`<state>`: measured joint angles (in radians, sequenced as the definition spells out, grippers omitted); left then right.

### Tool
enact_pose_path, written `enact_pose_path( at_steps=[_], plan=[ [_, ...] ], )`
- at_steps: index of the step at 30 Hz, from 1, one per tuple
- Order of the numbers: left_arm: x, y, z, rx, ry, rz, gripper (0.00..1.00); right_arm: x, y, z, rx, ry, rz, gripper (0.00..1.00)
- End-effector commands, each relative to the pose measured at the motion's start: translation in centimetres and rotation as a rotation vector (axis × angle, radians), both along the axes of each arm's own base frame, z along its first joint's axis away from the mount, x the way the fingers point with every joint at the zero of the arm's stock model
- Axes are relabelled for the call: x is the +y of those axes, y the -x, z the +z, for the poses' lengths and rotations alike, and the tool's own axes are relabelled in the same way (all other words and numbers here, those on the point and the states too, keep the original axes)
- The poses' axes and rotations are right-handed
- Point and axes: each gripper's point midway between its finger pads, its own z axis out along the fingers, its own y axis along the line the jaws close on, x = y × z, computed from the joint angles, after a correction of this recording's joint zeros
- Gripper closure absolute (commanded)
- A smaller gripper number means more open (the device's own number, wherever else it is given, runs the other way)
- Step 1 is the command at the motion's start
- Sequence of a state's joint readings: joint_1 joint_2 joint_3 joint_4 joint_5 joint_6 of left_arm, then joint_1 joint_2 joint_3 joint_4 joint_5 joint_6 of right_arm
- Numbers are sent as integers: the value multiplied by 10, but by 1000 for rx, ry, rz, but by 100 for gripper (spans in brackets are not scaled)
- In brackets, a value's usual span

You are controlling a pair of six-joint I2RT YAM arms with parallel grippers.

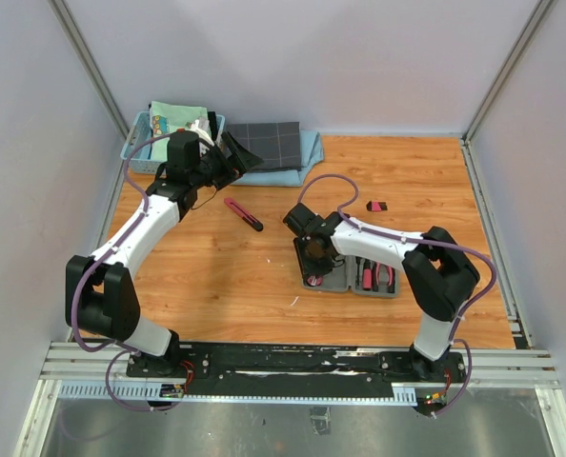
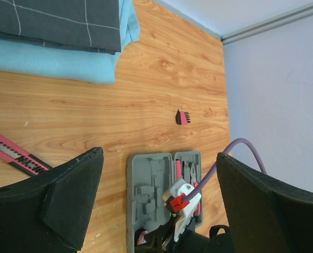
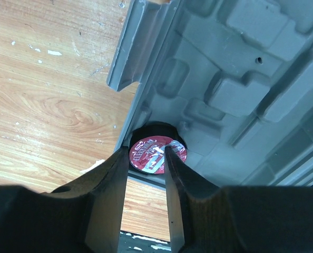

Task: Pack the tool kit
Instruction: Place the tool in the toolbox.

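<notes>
The grey tool kit case (image 1: 348, 286) (image 2: 131, 200) lies open on the wood table, with pink-and-black pliers (image 1: 383, 276) (image 2: 191, 171) and screwdrivers in its right half. A round tape with a red label (image 3: 148, 156) sits in the round slot of the left half (image 3: 235, 79). My right gripper (image 1: 312, 255) (image 3: 146, 149) hangs right over it, jaws a narrow gap apart, tips at the label, nothing between the fingers. A pink knife (image 1: 244, 214) (image 2: 11, 150) and a small black-and-pink bit holder (image 1: 376, 206) (image 2: 183, 117) lie loose. My left gripper (image 1: 226, 160) (image 2: 156, 158) is wide open and empty, high at the back left.
A dark checked folded cloth (image 1: 269, 143) (image 2: 56, 21) rests on a light blue towel (image 2: 51, 63) at the back. A light blue basket (image 1: 140, 143) stands in the back left corner, beside my left arm. Walls close in the table on three sides.
</notes>
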<state>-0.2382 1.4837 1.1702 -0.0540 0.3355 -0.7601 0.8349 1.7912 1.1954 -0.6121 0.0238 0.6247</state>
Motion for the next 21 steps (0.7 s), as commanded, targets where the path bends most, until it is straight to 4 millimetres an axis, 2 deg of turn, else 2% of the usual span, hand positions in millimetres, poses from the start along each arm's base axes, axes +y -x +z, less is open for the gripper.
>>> enact_pose_path(
  at_steps=[1,7,10,14,21],
  plan=[
    [-4,4,13,-47,11,-20,9,-10,1,-11,-8,55,17,65],
    [-5,2,12,-41,18,-24,9,-10,-16,30,-139,7,-5,56],
    [-7,0,13,-41,21,-28,9,-7,-21,43,-172,-14,-9,54],
    [-8,-1,14,-41,25,-32,9,-5,-21,42,-166,-12,-4,54],
    [-7,2,13,-42,20,-31,9,-9,-14,24,-118,21,0,54]
  ],
)
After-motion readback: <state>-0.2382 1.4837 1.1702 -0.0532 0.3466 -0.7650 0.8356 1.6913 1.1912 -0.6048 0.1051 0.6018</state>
